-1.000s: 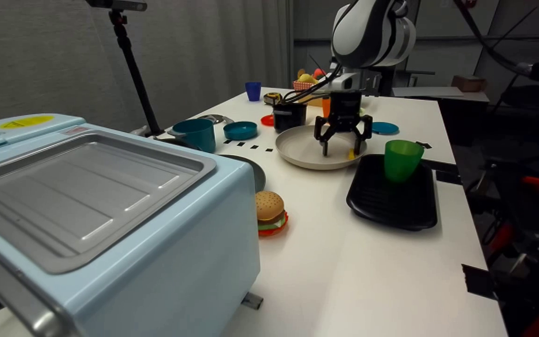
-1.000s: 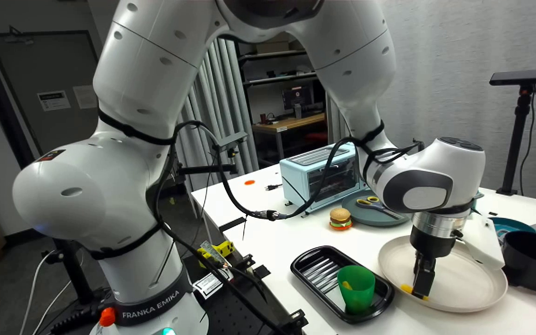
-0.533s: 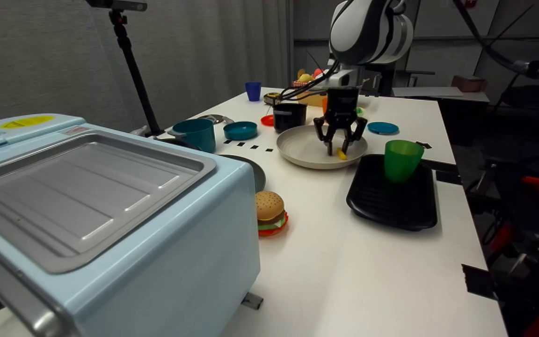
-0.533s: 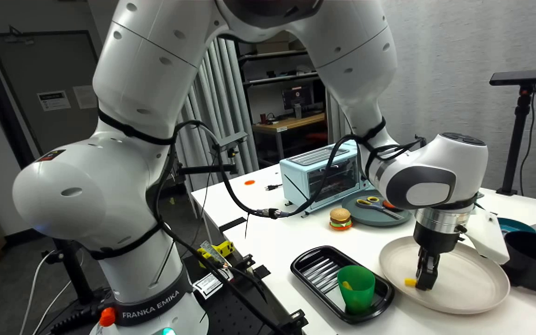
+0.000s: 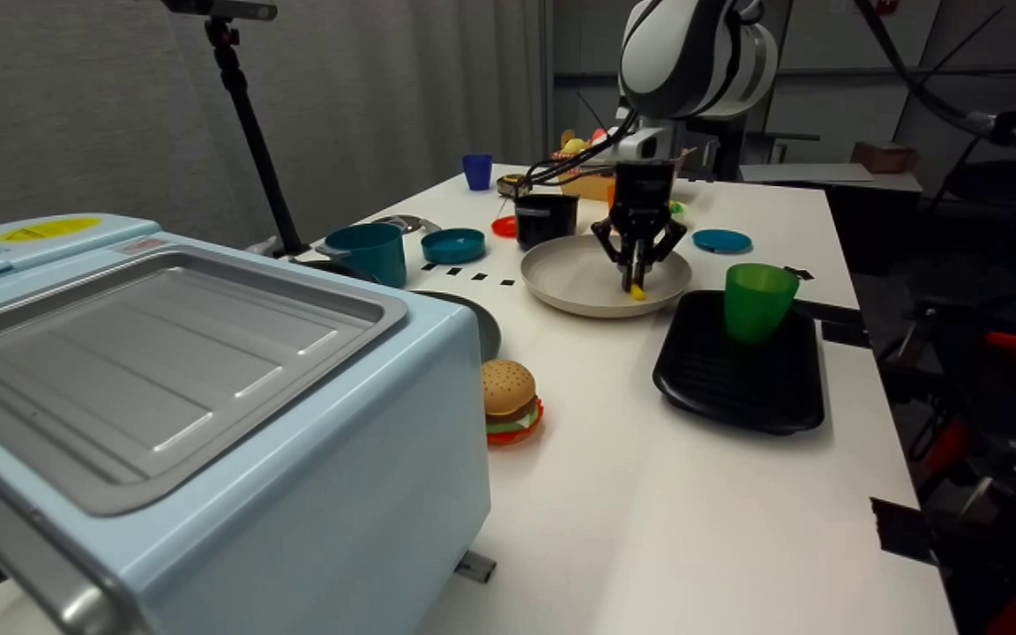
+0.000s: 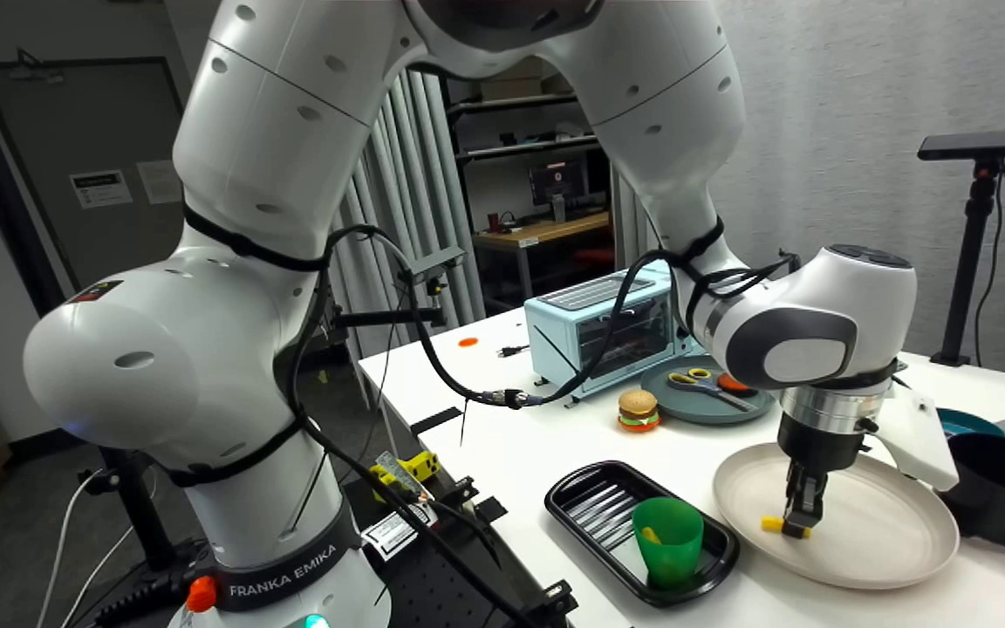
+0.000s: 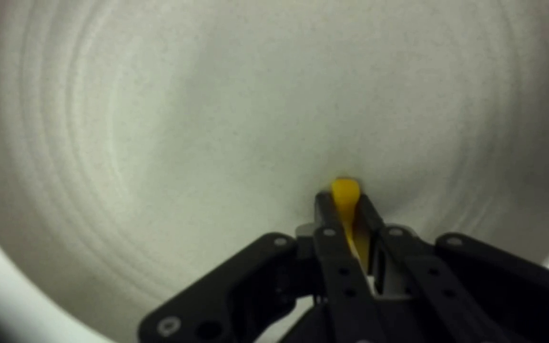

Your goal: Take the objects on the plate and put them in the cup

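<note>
Wrist view is showing the Robotiq gripper (image 7: 343, 197) pinching a yellow strip (image 7: 346, 189); from left to right, one slim jaw, the strip's blunt end and the opposite jaw are pressing together, down at the cream plate (image 7: 255, 105); those jaws are now squeezing the strip instead of gaping, as a second ago; for the task this is probably meaning that the grasp is succeeding and that a lift toward the green cup (image 6: 670, 558) is becoming the next need; the strip is seemingly lying on the plate, no gap beneath it showing.

In an exterior view, left to right, a ridged black tray (image 6: 585, 501) is carrying the cup, which is standing open side up toward the tray's right end; a small yellow piece (image 6: 651, 535) is showing inside it, so some of the job is likely counting as done; farther back, a grey-teal plate (image 6: 694, 413) is holding yellow-handled scissors (image 6: 713, 389), while a red-orange thing (image 6: 734, 384), partly hidden, is lying there too; then the cream plate is bearing the gripped strip, yellow poking out on both sides of the jaws; no second strip is showing on it, so this one may be finishing the set; at the far right, a black pot (image 6: 995, 523) is standing just beside that plate, its inside too dark for reading.
</note>
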`<action>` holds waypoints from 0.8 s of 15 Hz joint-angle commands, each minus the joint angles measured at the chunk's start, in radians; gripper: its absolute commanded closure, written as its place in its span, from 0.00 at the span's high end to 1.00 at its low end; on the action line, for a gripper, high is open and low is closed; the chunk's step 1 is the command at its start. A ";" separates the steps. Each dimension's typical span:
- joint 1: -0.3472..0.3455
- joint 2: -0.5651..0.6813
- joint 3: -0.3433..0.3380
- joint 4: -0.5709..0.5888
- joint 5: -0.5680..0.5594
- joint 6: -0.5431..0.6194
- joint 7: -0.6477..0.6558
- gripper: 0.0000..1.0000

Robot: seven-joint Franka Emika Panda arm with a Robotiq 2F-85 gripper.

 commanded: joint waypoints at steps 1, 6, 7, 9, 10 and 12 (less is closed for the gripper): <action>0.005 -0.057 0.005 -0.067 -0.018 0.030 -0.006 0.03; 0.003 -0.175 0.032 -0.177 -0.011 0.049 -0.045 0.03; 0.005 -0.200 0.035 -0.194 -0.008 0.050 -0.052 0.03; 0.009 -0.249 0.038 -0.234 -0.010 0.048 -0.071 0.03; 0.014 -0.270 0.033 -0.253 -0.013 0.051 -0.079 0.03; 0.024 -0.310 0.022 -0.288 -0.016 0.051 -0.101 0.03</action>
